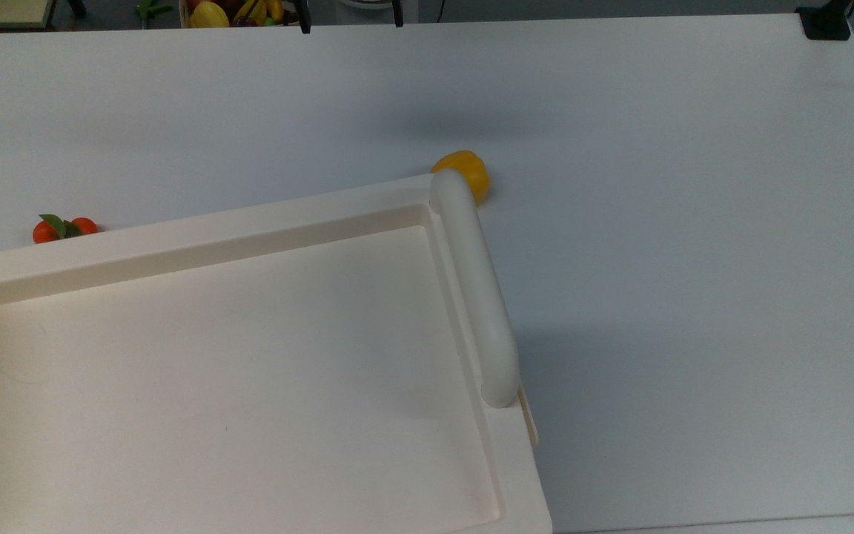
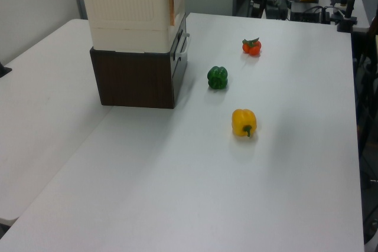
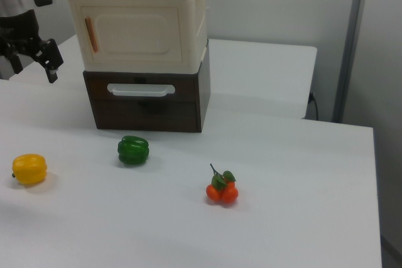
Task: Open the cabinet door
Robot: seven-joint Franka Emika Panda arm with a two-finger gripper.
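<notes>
Hanging tool [image 3: 31, 62] at the right view's upper left, fingers standing apart and clamping nothing, well clear of the cabinet door [image 3: 134, 32]. Facing the right view squarely with that door lying shut and flush in the cream cabinet [image 3: 196, 23], an orange handle [image 3: 91, 34] running upright near the door's left edge. Sitting on a dark brown drawer box [image 3: 147, 101] on the table [image 3: 282, 149]. Seeing the same door nearly edge-on in the left view, turned toward the left view's right. Looking straight down in the top view onto the cabinet's recessed top [image 1: 175, 245] and a thick rounded white bar [image 1: 475, 282]. Lying on the table in front of the cabinet: green pepper [image 3: 133, 150], yellow pepper [image 3: 29, 169] and a small orange-red fruit cluster [image 3: 222, 191], well apart from one another.
</notes>
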